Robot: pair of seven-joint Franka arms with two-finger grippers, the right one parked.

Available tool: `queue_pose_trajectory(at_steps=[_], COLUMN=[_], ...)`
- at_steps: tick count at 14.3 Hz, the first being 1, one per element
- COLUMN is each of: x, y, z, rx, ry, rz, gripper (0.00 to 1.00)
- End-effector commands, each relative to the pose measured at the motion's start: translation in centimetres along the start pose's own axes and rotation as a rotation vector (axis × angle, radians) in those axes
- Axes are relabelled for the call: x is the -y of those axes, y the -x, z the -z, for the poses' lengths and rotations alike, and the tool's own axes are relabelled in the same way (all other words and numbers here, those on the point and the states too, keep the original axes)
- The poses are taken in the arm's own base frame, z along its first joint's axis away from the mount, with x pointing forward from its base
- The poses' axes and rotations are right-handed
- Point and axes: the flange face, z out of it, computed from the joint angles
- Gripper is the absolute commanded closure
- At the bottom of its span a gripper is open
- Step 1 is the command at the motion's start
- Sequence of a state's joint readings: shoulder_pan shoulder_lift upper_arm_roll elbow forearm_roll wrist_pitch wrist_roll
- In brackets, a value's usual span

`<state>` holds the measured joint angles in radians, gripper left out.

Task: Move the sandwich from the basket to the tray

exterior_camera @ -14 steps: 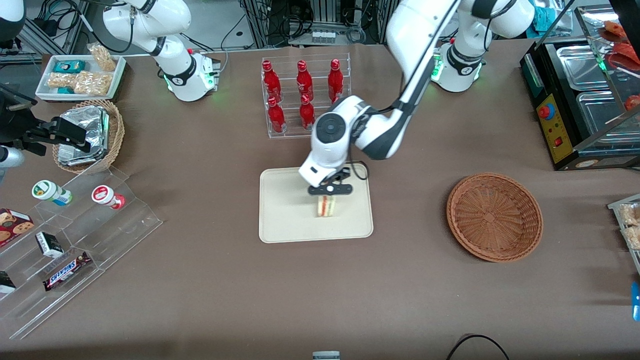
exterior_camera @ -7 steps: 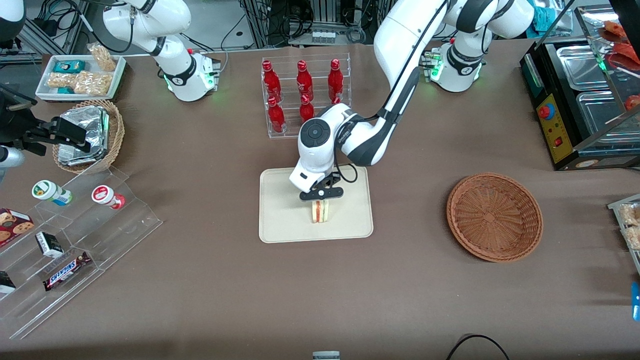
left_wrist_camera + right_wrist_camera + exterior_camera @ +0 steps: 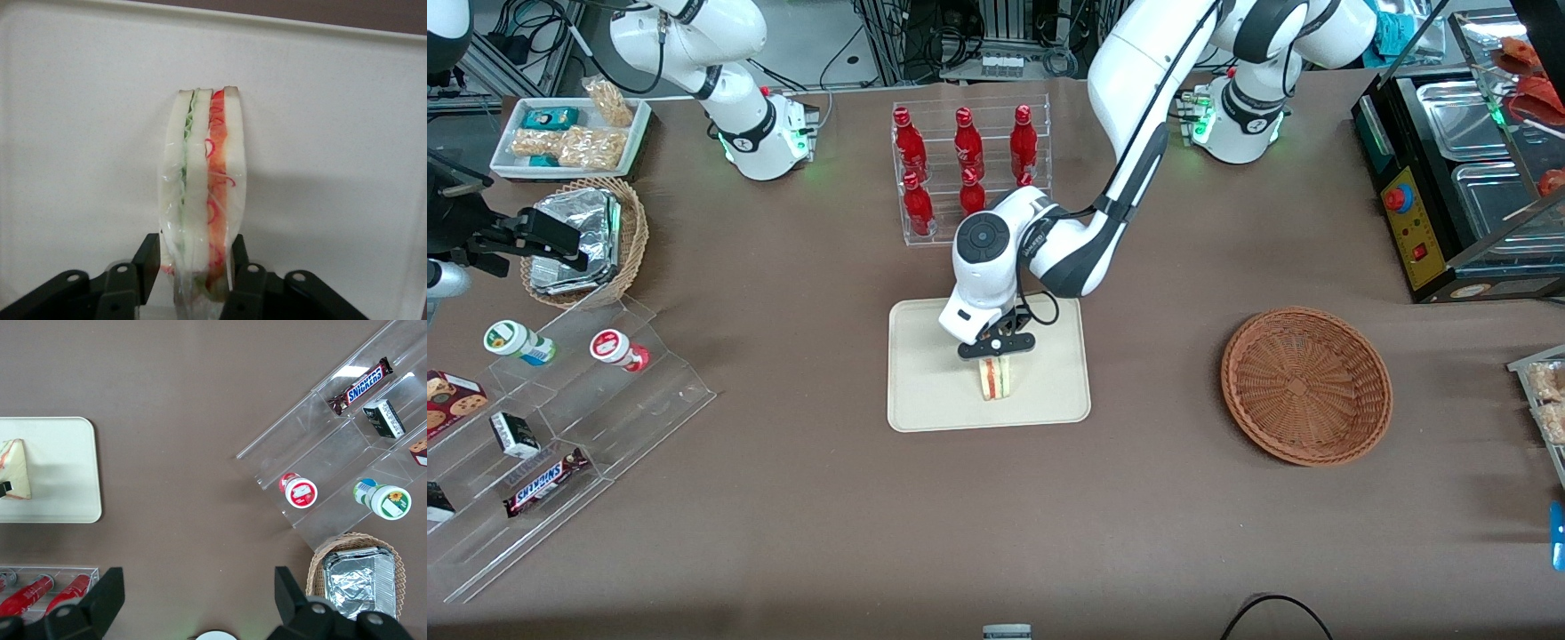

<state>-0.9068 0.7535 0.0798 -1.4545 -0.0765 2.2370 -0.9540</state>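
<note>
Front view overlooks table; wrist views share the tray (image 3: pixel 925 391).

Pincer (image 3: pixel 997 359) over tray (image 3: pixel 925 391) — bottle rack (image 3: pixel 969 169) crowds it, bare tabletop nearer the camera.

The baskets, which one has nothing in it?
The shallow reddish-brown basket toward the working arm's end; the deeper tan basket holds foil packets. The gripper holds the sandwich.

One sandwich (image 3: pixel 996 379); one tray (image 3: pixel 925 391); two wicker baskets (image 3: pixel 1305 385); six red bottles (image 3: pixel 967 133); one pincer (image 3: pixel 996 348).
</note>
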Motion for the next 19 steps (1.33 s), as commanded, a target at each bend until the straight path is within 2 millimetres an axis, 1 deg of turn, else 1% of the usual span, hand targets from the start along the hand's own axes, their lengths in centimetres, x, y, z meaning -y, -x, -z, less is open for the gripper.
queue_pose_trajectory(at_steps=[1,2,3,4,5,6,7,8,9,10,13,15,17,19], x=[0.3,1.3,3.1,5.1,6.8,9.0,11.3,13.6,16.5,19.9,29.9,35.4,39.6,42.3], y=[-0.3,-0.8,-1.5,-2.2,-3.0,-4.8,-6.0,-6.6,-7.6,-8.7,-11.0,-12.2,-12.8,-13.1], z=[5.2,7.8,10.2,11.7,12.6,13.1,13.4,13.8,14.7,16.0,20.1,23.3,26.5,29.6], rx=[-0.019,-0.007,0.031,0.066,0.078,0.086,0.101,0.118,0.13,0.141,0.199,0.243,0.227,0.19], ry=[-0.023,-0.05,-0.084,-0.127,-0.147,-0.15,-0.155,-0.155,-0.146,-0.132,-0.101,-0.078,-0.043,-0.039], rz=[0.008,0.011,0.06,0.104,0.12,0.139,0.124,0.089,0.067,0.039,-0.082,-0.16,-0.218,-0.259], gripper=[0.0,0.0,0.0,0.0,0.0,0.0,0.0,0.0,0.0,0.0,0.0,0.0,0.0,0.0])
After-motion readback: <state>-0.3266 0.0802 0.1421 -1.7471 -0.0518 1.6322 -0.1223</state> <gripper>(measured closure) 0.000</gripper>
